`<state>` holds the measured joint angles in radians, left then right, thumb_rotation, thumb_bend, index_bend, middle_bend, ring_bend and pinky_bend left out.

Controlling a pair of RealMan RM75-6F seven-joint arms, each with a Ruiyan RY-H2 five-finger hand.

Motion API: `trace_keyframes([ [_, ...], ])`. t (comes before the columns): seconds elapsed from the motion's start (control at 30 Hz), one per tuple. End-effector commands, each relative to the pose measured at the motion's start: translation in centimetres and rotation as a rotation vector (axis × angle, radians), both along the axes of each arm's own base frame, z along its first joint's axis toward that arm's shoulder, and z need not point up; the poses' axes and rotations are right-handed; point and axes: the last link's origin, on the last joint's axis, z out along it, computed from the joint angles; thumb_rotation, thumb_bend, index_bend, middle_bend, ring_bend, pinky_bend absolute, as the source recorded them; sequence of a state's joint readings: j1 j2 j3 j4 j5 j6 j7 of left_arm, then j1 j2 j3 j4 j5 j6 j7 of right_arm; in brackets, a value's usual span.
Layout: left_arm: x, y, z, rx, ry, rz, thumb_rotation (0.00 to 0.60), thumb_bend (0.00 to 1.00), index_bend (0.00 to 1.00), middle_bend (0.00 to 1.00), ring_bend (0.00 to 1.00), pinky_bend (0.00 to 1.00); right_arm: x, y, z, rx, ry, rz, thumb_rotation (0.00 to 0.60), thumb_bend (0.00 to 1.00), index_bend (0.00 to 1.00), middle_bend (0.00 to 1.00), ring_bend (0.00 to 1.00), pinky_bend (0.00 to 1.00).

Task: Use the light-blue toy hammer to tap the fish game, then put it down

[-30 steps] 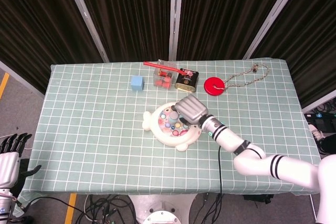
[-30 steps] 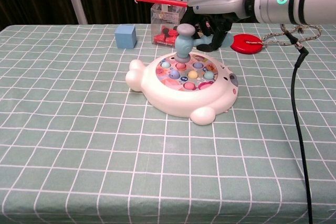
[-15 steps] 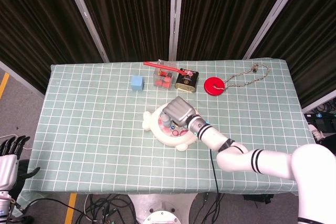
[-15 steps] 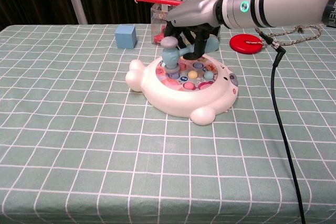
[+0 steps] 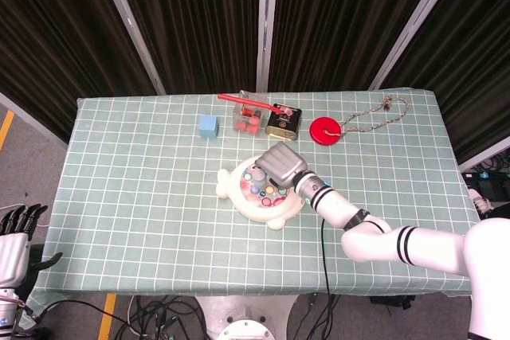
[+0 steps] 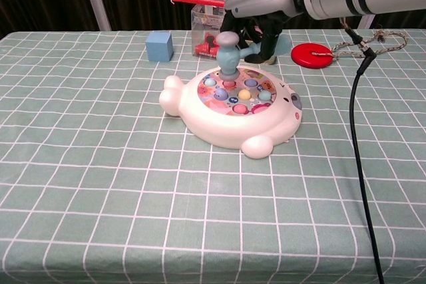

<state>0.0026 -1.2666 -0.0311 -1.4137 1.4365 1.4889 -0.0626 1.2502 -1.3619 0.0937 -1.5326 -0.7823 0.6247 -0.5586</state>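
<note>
Right hand (image 6: 266, 6) grips the light-blue toy hammer (image 6: 228, 50), head pointing down just over the fish game (image 6: 233, 108) below the hand. No readable writing anywhere. Left hand (image 5: 14, 236) hangs off the counter (image 5: 143, 197), fingers apart, holding nothing.

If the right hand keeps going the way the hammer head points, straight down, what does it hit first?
Probably the fish game: the hammer in the right hand hangs over its pegs near the far-left rim. Exact peg unclear.

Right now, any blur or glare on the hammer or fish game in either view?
Chest view: light-blue toy hammer sharp, fish game evenly lit, soft sheen only, right hand in focus. Head view: the game small and softer, the hammer mostly hidden under the hand.
</note>
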Motion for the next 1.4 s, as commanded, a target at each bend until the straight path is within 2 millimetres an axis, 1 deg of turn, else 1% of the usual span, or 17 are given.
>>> trace_keyframes([
  [0.03, -0.2, -0.1, -0.1, -0.002, -0.002, 0.006, 0.600, 0.10, 0.14, 0.11, 0.05, 0.08, 0.0, 0.2, -1.6, 0.025, 0.060, 0.024, 0.600, 0.51, 0.68, 0.61, 0.58, 0.71],
  [0.17, -0.4, -0.2, -0.3, -0.007, -0.007, 0.014, 0.600, 0.10, 0.14, 0.11, 0.05, 0.08, 0.1, 0.2, -3.0, 0.026, 0.122, 0.064, 0.600, 0.51, 0.68, 0.61, 0.58, 0.71],
  [0.27, -0.6, -0.3, -0.2, -0.001, -0.009, 0.018, 0.600, 0.10, 0.14, 0.11, 0.05, 0.08, 0.6, 0.2, -2.8, 0.011, 0.090, 0.052, 0.600, 0.51, 0.68, 0.61, 0.58, 0.71],
  [0.33, -0.6, -0.4, -0.2, 0.002, -0.009, 0.020, 0.600, 0.10, 0.14, 0.11, 0.05, 0.08, 1.0, 0.1, -1.9, -0.010, 0.042, 0.038, 0.600, 0.51, 0.68, 0.61, 0.58, 0.71],
  [0.4, -0.6, -0.4, -0.1, 0.005, -0.009, 0.018, 0.600, 0.10, 0.14, 0.11, 0.05, 0.08, 1.1, 0.2, -0.4, -0.034, -0.015, 0.021, 0.600, 0.51, 0.68, 0.61, 0.58, 0.71],
  [0.5, -0.5, -0.3, -0.1, 0.003, -0.009, 0.011, 0.600, 0.10, 0.14, 0.11, 0.05, 0.08, 0.2, 0.2, 2.1, -0.070, -0.065, -0.003, 0.600, 0.51, 0.68, 0.61, 0.58, 0.71],
  [0.6, -0.2, -0.2, -0.1, 0.003, -0.008, 0.002, 0.600, 0.10, 0.14, 0.11, 0.05, 0.08, -2.0, 0.5, 4.4, -0.108, -0.079, -0.038, 0.600, 0.51, 0.68, 0.61, 0.58, 0.72],
  [0.67, -0.1, -0.1, -0.1, 0.004, -0.009, -0.003, 0.600, 0.10, 0.14, 0.11, 0.05, 0.08, -4.4, 0.8, 5.6, -0.129, -0.077, -0.082, 0.600, 0.51, 0.68, 0.61, 0.58, 0.72],
  [0.73, 0.0, 0.0, -0.2, 0.000, -0.009, -0.007, 0.600, 0.10, 0.14, 0.11, 0.05, 0.08, -7.0, 1.3, 6.4, -0.145, -0.067, -0.129, 0.600, 0.51, 0.68, 0.61, 0.58, 0.72],
  [0.83, 0.2, 0.1, -0.4, -0.007, -0.009, -0.016, 0.600, 0.10, 0.14, 0.11, 0.05, 0.08, -10.7, 2.1, 6.8, -0.154, -0.073, -0.206, 0.600, 0.51, 0.68, 0.61, 0.58, 0.71],
  [0.93, 0.5, 0.3, -0.4, -0.009, -0.009, -0.025, 0.600, 0.10, 0.14, 0.11, 0.05, 0.08, -14.1, 2.9, 6.3, -0.149, -0.079, -0.272, 0.600, 0.51, 0.68, 0.61, 0.58, 0.71],
  [1.03, 0.8, 0.5, -0.5, -0.013, -0.006, -0.032, 0.600, 0.10, 0.14, 0.11, 0.05, 0.08, -16.8, 3.3, 5.3, -0.148, -0.078, -0.309, 0.600, 0.50, 0.68, 0.61, 0.58, 0.70],
  [1.13, 1.0, 0.5, -0.5, -0.017, -0.003, -0.036, 0.600, 0.10, 0.14, 0.11, 0.05, 0.08, -18.5, 3.3, 4.2, -0.148, -0.091, -0.332, 0.600, 0.50, 0.68, 0.60, 0.58, 0.69],
  [1.2, 1.0, 0.5, -0.5, -0.016, -0.003, -0.034, 0.600, 0.10, 0.14, 0.11, 0.05, 0.08, -19.2, 3.2, 3.6, -0.143, -0.104, -0.350, 0.600, 0.49, 0.66, 0.59, 0.57, 0.67],
  [1.27, 1.0, 0.4, -0.4, -0.016, -0.002, -0.030, 0.600, 0.10, 0.14, 0.11, 0.05, 0.08, -19.9, 3.3, 2.9, -0.134, -0.110, -0.365, 0.600, 0.47, 0.61, 0.57, 0.53, 0.64],
  [1.33, 1.0, 0.3, -0.4, -0.017, -0.001, -0.026, 0.600, 0.10, 0.14, 0.11, 0.05, 0.08, -20.5, 3.3, 2.3, -0.125, -0.100, -0.370, 0.600, 0.47, 0.54, 0.53, 0.46, 0.60],
  [1.4, 0.9, 0.3, -0.4, -0.018, 0.000, -0.023, 0.600, 0.10, 0.14, 0.11, 0.05, 0.08, -20.8, 3.4, 1.9, -0.119, -0.101, -0.376, 0.600, 0.46, 0.44, 0.47, 0.38, 0.52],
])
